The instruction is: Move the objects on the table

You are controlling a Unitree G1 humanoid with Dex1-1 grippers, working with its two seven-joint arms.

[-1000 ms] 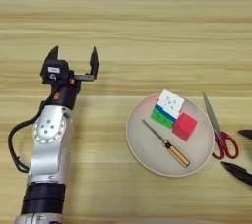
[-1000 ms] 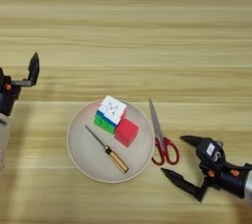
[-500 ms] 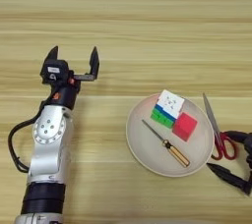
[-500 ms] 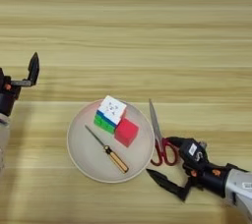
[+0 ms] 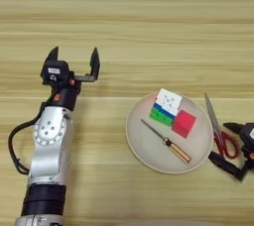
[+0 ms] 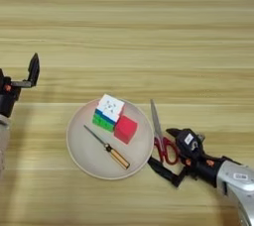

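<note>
A round beige plate [image 5: 145,146] lies on the table [image 5: 149,27]. On it are a puzzle cube [image 5: 166,104] with white, green and blue faces, a red block [image 5: 183,123] and a screwdriver [image 5: 167,142] with a yellow handle. Just right of the plate lie red-handled scissors [image 6: 155,118], blades pointing away from me. My right gripper [image 6: 159,147] is open, low on the table, one finger on each side of the scissors' red handles. My left gripper [image 5: 73,54] stands open over bare wood, well left of the plate, holding nothing.
The left arm's silver forearm [image 5: 49,141] and black cable [image 5: 14,145] lie along the table's left side. Bare wood stretches across the far half of the table and between the left gripper and the plate.
My right gripper has slid left from the right edge until its open fingers straddle the scissors' handles. The left arm has not moved, but the plate and the things on it have shifted slightly away from me.
</note>
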